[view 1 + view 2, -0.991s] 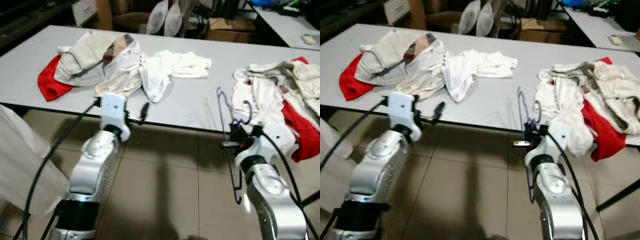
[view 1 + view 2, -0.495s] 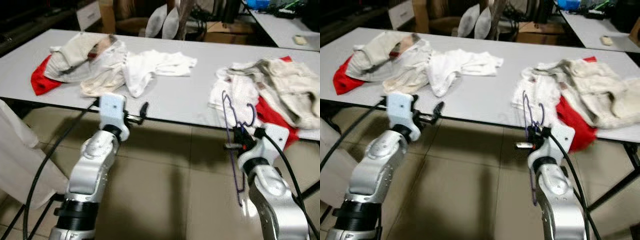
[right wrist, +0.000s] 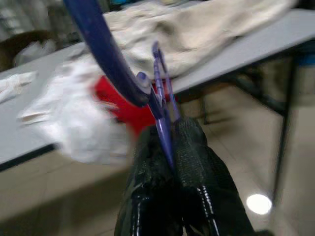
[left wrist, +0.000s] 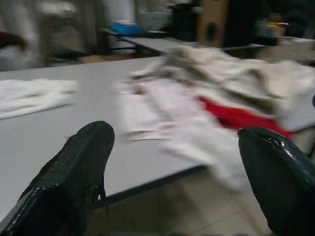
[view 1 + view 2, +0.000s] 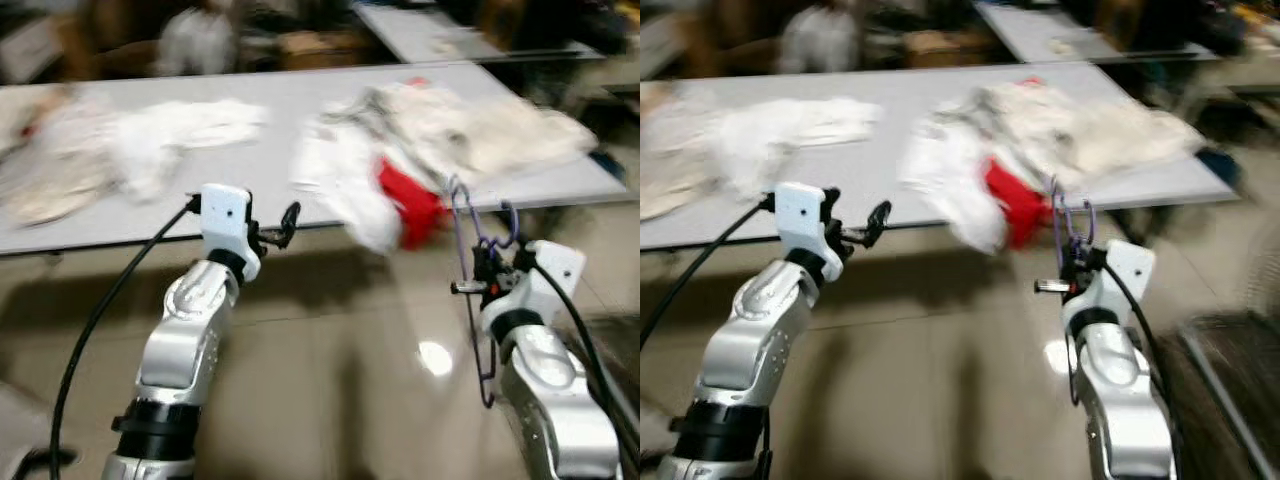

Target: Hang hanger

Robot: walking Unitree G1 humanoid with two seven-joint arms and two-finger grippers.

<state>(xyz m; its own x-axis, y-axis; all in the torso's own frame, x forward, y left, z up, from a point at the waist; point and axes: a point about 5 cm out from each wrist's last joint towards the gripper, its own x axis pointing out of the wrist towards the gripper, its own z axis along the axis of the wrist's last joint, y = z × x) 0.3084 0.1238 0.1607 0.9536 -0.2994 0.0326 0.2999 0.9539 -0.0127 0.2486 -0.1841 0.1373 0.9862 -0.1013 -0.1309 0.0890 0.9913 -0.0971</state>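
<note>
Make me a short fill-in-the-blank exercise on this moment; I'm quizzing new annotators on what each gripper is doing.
1. The right gripper is shut on a purple ____.
2. The left gripper has its fingers ____, with nothing between them.
3. Among the pale clothes on the grey table lies one ____ garment.

Missing words: hanger; open; red
</note>
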